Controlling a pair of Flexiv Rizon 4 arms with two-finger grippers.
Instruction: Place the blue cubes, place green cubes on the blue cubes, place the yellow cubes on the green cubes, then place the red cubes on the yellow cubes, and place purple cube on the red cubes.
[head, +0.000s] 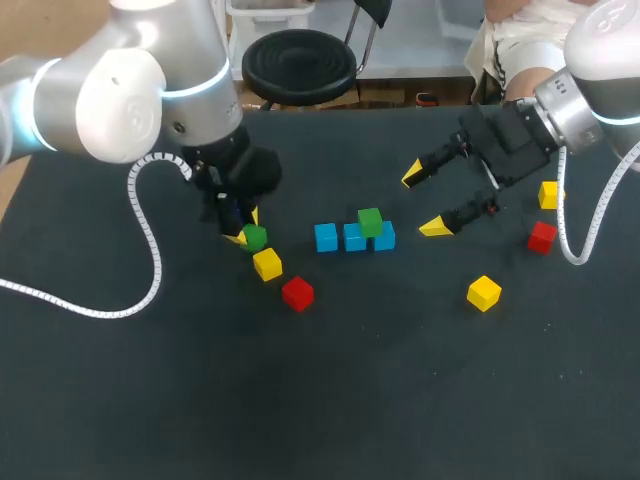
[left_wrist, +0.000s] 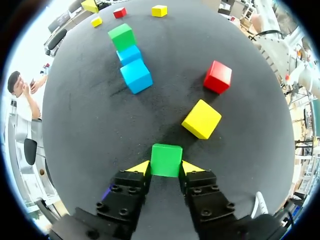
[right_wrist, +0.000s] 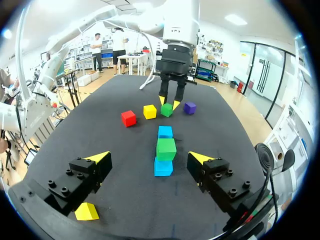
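My left gripper (head: 248, 232) (left_wrist: 166, 168) is shut on a green cube (head: 254, 237) (left_wrist: 166, 160) low over the table, both yellow tips against its sides. Three blue cubes (head: 354, 237) lie in a row mid-table, with another green cube (head: 370, 221) (right_wrist: 166, 148) on top of them. A yellow cube (head: 267, 264) (left_wrist: 201, 119) and a red cube (head: 298, 293) (left_wrist: 218, 76) lie just beside the left gripper. My right gripper (head: 424, 202) (right_wrist: 150, 159) hangs open and holds nothing, right of the blue row. A purple cube (right_wrist: 189, 107) sits behind the left gripper.
At the right lie a yellow cube (head: 484, 293), a red cube (head: 542, 237) and another yellow cube (head: 548, 194). A white coiled cable (head: 150, 250) droops from the left arm onto the table.
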